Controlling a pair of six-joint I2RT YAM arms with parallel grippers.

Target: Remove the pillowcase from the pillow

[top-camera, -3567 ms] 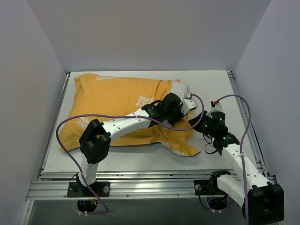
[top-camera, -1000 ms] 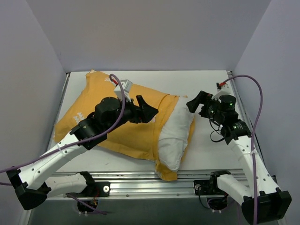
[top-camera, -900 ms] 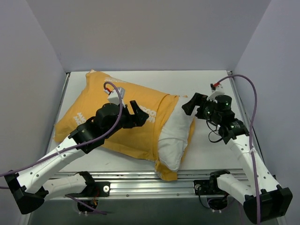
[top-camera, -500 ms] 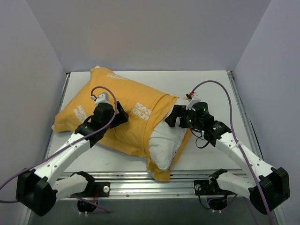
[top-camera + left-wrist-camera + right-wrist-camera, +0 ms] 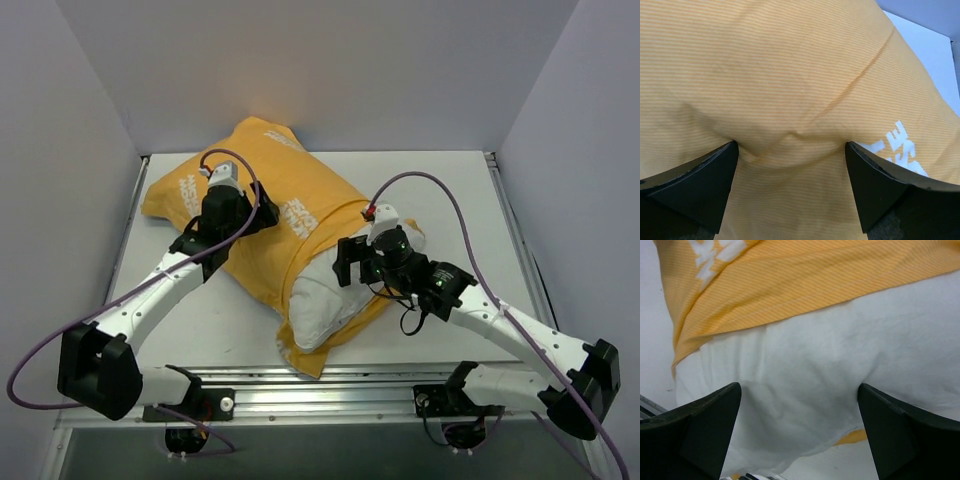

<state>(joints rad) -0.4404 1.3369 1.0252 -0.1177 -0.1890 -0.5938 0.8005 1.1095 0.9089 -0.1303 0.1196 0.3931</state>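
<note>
The pillowcase (image 5: 250,190), orange-yellow with white lettering, lies slantwise from the back left toward the front middle of the table. The white pillow (image 5: 315,295) sticks out of its near, open end. My left gripper (image 5: 230,228) is open and pressed down on the pillowcase (image 5: 790,75), and the fabric bulges between its spread fingers (image 5: 700,185). My right gripper (image 5: 362,268) is open too, its fingers (image 5: 700,425) pushed into the bare pillow (image 5: 805,380) just below the pillowcase's hem (image 5: 790,295). Neither gripper holds anything.
The white table (image 5: 470,200) is boxed in by grey walls on the left, back and right. An aluminium rail (image 5: 330,385) runs along the near edge. Purple cables (image 5: 430,195) loop over both arms.
Both arms came down onto the bundle. The left moved back-left onto the pillowcase, the right moved left onto the exposed pillow. The pillow swung, its far end now nearer the back wall.
</note>
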